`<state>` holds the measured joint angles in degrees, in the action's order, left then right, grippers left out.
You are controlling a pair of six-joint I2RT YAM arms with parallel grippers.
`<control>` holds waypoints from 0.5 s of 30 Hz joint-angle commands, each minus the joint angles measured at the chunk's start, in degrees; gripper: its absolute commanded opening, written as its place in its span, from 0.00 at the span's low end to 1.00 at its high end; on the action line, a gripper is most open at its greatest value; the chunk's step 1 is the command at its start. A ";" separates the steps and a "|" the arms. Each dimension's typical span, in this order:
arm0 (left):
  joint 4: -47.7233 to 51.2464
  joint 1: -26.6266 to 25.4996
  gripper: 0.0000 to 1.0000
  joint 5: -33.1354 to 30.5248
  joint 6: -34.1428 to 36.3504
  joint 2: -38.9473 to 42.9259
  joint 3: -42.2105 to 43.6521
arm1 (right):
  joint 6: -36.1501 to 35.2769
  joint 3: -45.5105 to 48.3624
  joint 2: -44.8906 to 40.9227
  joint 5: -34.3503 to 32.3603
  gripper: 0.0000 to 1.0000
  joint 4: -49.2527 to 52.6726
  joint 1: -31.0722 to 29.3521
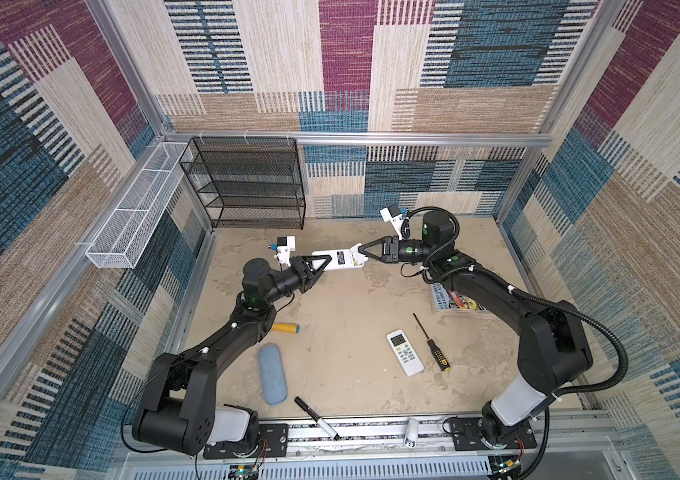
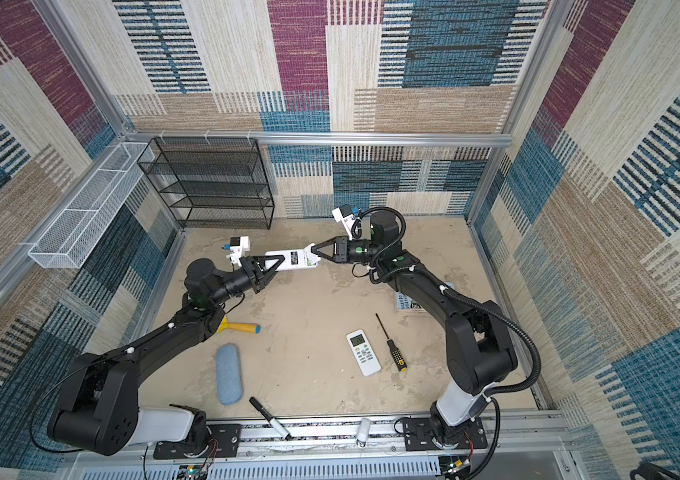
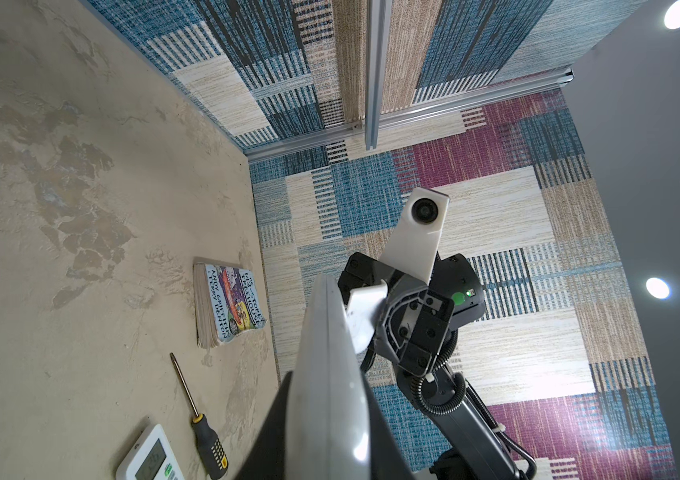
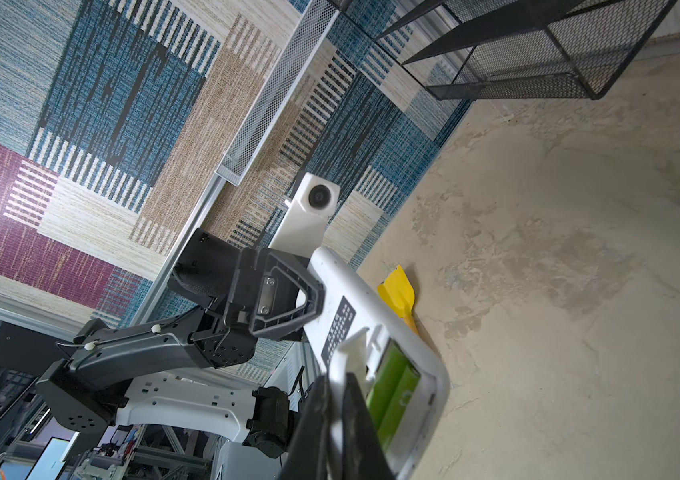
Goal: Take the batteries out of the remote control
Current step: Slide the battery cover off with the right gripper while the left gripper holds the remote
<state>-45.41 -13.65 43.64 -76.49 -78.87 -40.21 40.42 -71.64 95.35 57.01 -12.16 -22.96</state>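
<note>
White plastic, back face up: the remote control [image 1: 340, 261] is held clear of the table [image 1: 330, 299], toward 12 o'clock of the floor in both top views. At its 9 o'clock end the left gripper [image 1: 324, 262] is clamped on the body. At its 3 o'clock end the right gripper [image 1: 358, 254] has its fingers pressed together on the white battery cover [image 4: 351, 353], which is raised off the compartment. Whether the cover touches the body cannot be told.

The right wrist view shows two lime green batteries [image 4: 392, 386] lying side by side inside the open compartment.

On the table:
- A second remote [image 1: 405, 352] lies at 4 o'clock, face up.
- A screwdriver [image 1: 432, 343] lies just beside it.
- A book [image 1: 454, 301] lies at 2 o'clock, partly under the right arm.
- A yellow handle [image 1: 286, 328] lies at 9 o'clock.
- A blue case [image 1: 272, 374] lies at 8 o'clock.
</note>
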 commanded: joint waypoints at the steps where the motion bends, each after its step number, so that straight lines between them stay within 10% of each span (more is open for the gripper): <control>1: -3.46 0.03 0.18 0.14 0.46 0.12 -0.18 | 0.05 -0.70 0.36 0.95 0.08 -0.28 0.02; 15: -3.34 0.11 0.18 0.51 0.79 0.21 -0.11 | 1.54 -1.64 0.38 3.10 0.00 -2.23 0.02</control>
<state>-45.65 -13.63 43.66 -76.47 -78.87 -40.21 40.91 -72.69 95.83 58.59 -12.25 -22.96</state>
